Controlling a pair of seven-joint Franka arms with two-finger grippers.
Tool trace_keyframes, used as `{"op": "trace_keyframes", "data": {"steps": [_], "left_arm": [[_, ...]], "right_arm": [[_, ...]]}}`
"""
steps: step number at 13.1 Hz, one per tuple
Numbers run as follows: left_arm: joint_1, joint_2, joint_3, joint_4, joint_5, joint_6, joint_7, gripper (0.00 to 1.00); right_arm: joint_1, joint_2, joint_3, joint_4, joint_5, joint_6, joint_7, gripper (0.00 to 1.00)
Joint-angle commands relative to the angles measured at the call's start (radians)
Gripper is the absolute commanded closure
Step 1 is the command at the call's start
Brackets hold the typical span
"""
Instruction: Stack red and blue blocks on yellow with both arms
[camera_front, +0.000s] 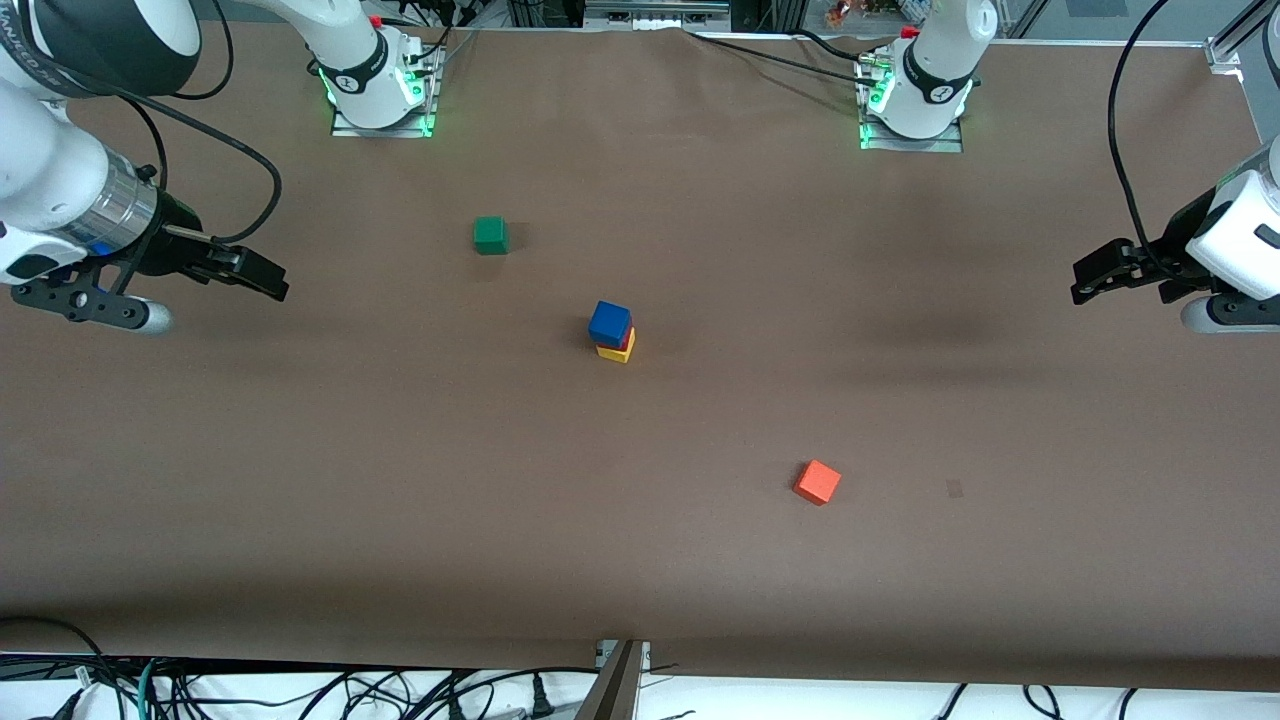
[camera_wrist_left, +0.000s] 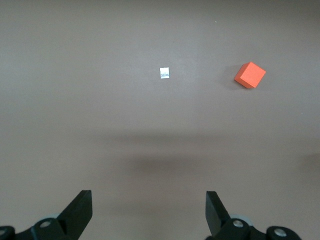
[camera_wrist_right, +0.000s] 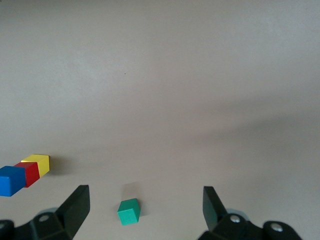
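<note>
Blue block on red block on yellow; both grippers' fingers apart.

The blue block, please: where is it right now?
The blue block tops the stack at mid-table, on the red block and yellow block, nearer the front camera than the green block.

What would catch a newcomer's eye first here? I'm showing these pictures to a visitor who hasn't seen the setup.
First the small tower mid-table: the blue block on the red block on the yellow cube. Then two stray cubes: a green cube nearer the robot bases, and an orange-red cube nearer the front camera. The left gripper and right gripper hang open over the table's ends, holding nothing.
</note>
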Motion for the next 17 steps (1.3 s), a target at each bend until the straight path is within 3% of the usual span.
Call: {"op": "trace_keyframes", "data": {"steps": [1,9,10,11,13,17], "left_arm": [[-0.002,0.011,0.002,0.026,-0.02,-0.006,0.009,0.0],[-0.004,0.011,0.002,0.026,-0.02,-0.007,0.009,0.0],[-0.004,0.011,0.002,0.026,-0.02,-0.006,0.008,0.0],[-0.004,0.013,0.002,0.026,-0.021,-0.005,0.008,0.0],[-0.004,0.018,0.002,0.03,-0.021,-0.007,0.009,0.0],[-0.002,0.033,0.002,0.063,-0.02,-0.006,0.009,0.0]], "right_arm": [[0.001,-0.023,-0.008,-0.016,0.014,0.009,-0.018,0.0],[-0.002,-0.055,-0.008,-0.029,0.001,0.009,-0.061,0.0],[-0.04,-0.054,0.008,-0.029,-0.001,0.008,-0.08,0.0],[-0.117,-0.056,0.081,-0.029,-0.001,0.002,-0.107,0.0],[-0.33,-0.059,0.288,-0.023,-0.021,-0.035,-0.121,0.0],[-0.557,-0.057,0.499,-0.019,-0.078,-0.041,-0.142,0.0]]}}
